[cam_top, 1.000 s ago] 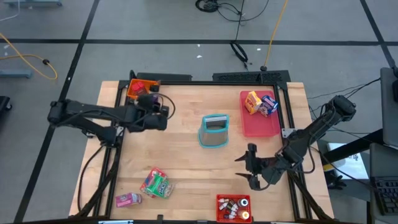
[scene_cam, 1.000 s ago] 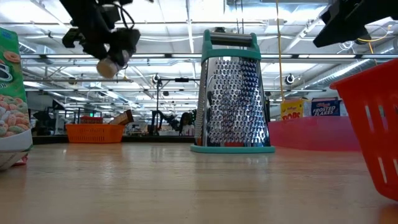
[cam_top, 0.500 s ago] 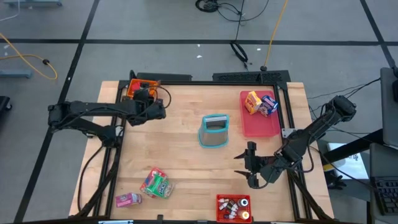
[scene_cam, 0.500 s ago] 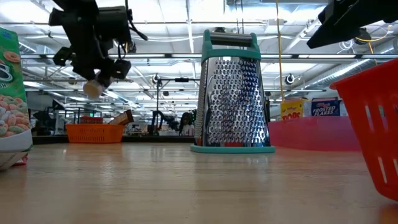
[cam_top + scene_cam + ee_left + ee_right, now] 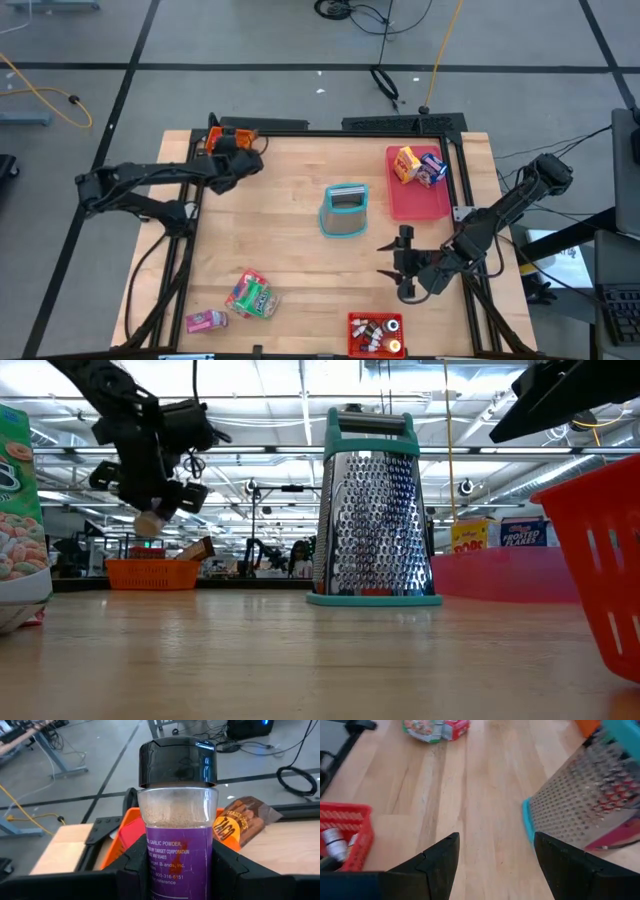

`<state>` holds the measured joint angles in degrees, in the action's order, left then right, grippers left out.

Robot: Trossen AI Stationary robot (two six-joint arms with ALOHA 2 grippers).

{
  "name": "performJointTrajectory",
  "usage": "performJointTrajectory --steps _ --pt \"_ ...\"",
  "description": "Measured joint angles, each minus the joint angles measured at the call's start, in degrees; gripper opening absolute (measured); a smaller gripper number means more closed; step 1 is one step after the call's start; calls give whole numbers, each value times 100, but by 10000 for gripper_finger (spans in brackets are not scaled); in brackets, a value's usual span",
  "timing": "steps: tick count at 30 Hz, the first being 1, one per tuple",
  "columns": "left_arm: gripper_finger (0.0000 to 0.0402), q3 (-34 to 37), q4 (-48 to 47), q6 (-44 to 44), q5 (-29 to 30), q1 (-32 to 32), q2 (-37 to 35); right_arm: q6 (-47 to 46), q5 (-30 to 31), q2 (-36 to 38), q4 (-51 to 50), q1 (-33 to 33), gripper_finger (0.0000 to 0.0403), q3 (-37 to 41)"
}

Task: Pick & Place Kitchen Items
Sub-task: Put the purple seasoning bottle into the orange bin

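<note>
Over the table's far-left corner we see the left gripper (image 5: 243,160) pinching a clear garlic powder bottle with a black cap and purple label (image 5: 178,815), held in the air. Its long axis runs roughly upright across the fingers, cap up, with the orange plastic bin (image 5: 222,139) just beyond, which we judge to be the drop point; from above we cannot quite tell whether the bottle is over the rim yet. A brown taco seasoning packet (image 5: 240,820) already lies in that bin. Mid-table stands the teal-framed steel box grater (image 5: 345,210). Further right, the right gripper (image 5: 398,269) waits with fingers spread, near the small red basket of little bottles (image 5: 375,334).
</note>
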<state>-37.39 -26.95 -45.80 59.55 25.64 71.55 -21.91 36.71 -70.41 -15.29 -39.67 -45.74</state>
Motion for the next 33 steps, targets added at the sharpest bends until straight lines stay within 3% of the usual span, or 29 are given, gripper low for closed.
performJointTrajectory --steps 18,33 --pt "130 1081 2752 1408 -311 993 0 22 249 -2 33 126 249 20" --pt "130 1433 3811 1874 -431 1507 102 122 228 -2 485 490 249 479"
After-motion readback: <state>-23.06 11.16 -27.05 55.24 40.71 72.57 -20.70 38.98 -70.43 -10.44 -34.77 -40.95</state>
